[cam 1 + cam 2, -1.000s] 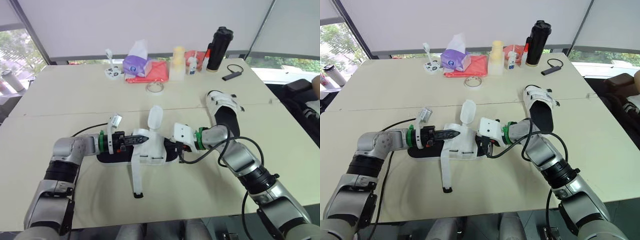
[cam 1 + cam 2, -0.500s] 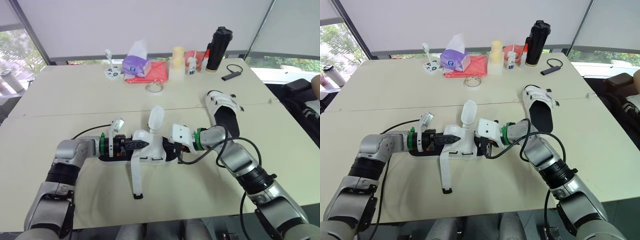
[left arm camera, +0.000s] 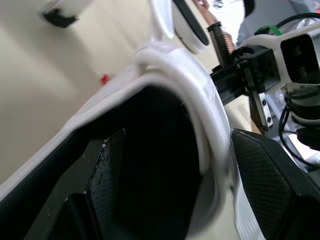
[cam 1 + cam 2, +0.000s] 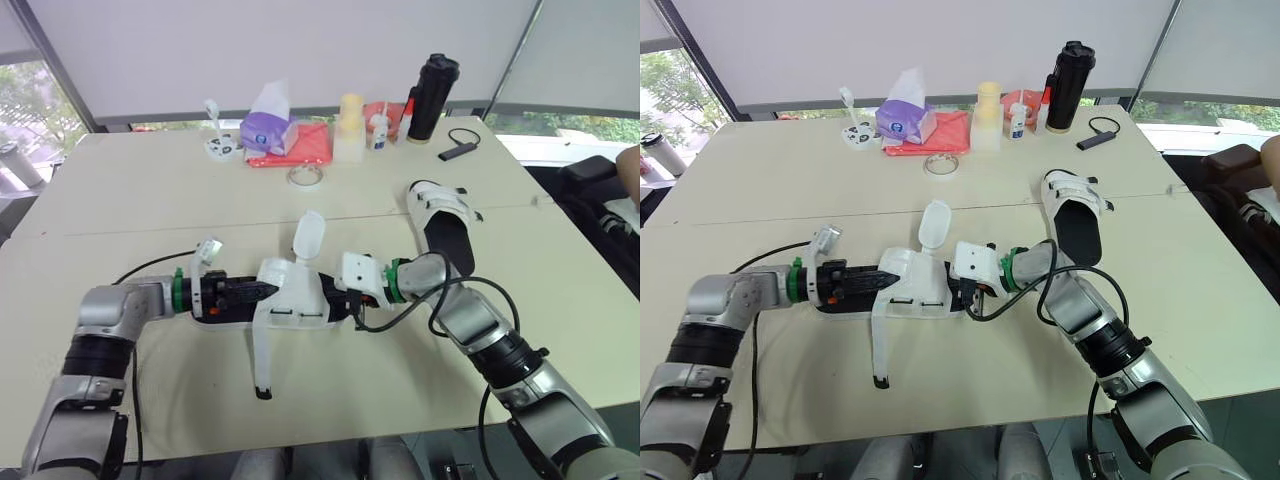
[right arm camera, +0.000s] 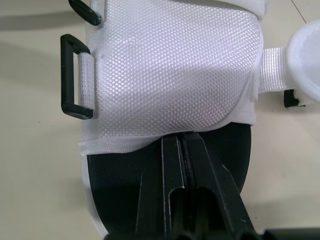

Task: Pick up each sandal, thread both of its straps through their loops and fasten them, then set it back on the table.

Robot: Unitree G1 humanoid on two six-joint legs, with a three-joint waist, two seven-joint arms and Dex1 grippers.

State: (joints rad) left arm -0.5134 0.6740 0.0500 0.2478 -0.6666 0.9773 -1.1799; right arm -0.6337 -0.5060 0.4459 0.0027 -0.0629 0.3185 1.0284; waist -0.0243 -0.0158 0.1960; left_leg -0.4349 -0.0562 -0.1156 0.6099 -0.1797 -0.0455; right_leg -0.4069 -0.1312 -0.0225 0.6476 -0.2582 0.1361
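A white sandal with a black sole (image 4: pixel 295 302) lies on the table (image 4: pixel 150 190) in front of me, between both grippers. One strap (image 4: pixel 262 355) trails toward the front edge, the other (image 4: pixel 308 238) stands up at the back. Two black loops (image 5: pixel 75 75) sit on the mesh upper's side. My left gripper (image 4: pixel 256 292) is open at the sandal's left end, its fingers (image 3: pixel 105 170) straddling the rim of the white upper (image 3: pixel 200 100). My right gripper (image 5: pixel 182 142) is shut, its tips on the black insole at the mesh upper's edge. A second sandal (image 4: pixel 440 215) lies at the right.
Along the back stand a purple tissue box (image 4: pixel 265 125), a red cloth (image 4: pixel 305 145), a pale bottle (image 4: pixel 350 128), a black flask (image 4: pixel 432 85) and a tape roll (image 4: pixel 307 176). A small black device with a cable (image 4: pixel 455 150) lies at the back right.
My left gripper has opened and drawn back to the left. The sandal and its front strap have shifted slightly left. The right gripper has stayed shut in place.
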